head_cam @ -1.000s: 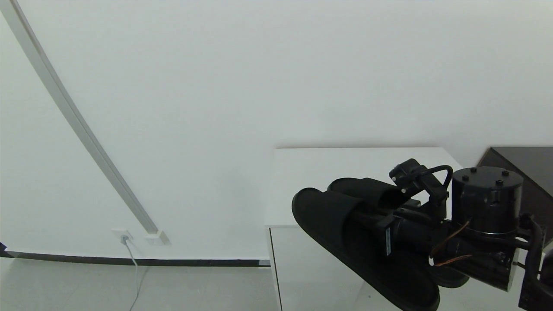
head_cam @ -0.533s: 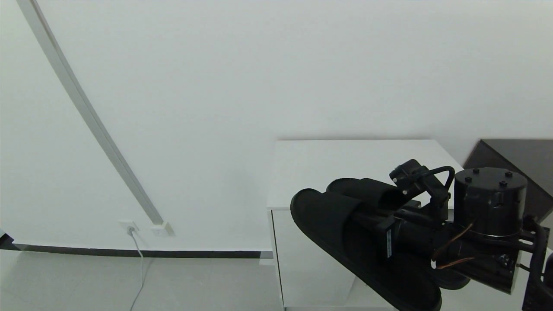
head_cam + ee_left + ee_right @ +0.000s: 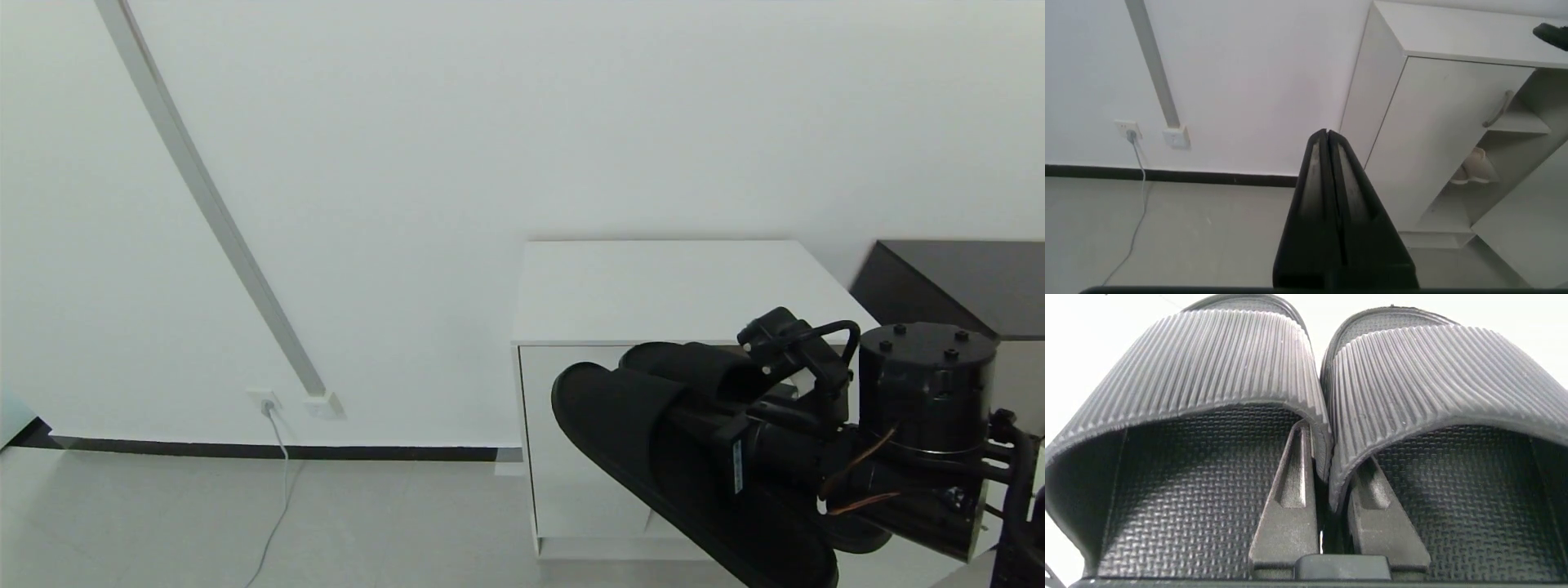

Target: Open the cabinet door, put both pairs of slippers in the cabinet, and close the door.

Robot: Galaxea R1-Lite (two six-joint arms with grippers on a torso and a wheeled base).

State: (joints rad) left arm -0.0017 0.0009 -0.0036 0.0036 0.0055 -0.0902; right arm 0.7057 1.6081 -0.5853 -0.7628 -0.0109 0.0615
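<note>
Two black slippers (image 3: pixel 645 425) sit side by side in the right gripper (image 3: pixel 1331 461), level with the front of the white cabinet (image 3: pixel 653 286). Its fingers (image 3: pixel 1290 506) pass under the straps, one in each slipper, pinching the adjoining sides together. The left gripper (image 3: pixel 1328 147) is closed on nothing. One pale pair (image 3: pixel 1476 166) lies on a shelf inside the cabinet.
</note>
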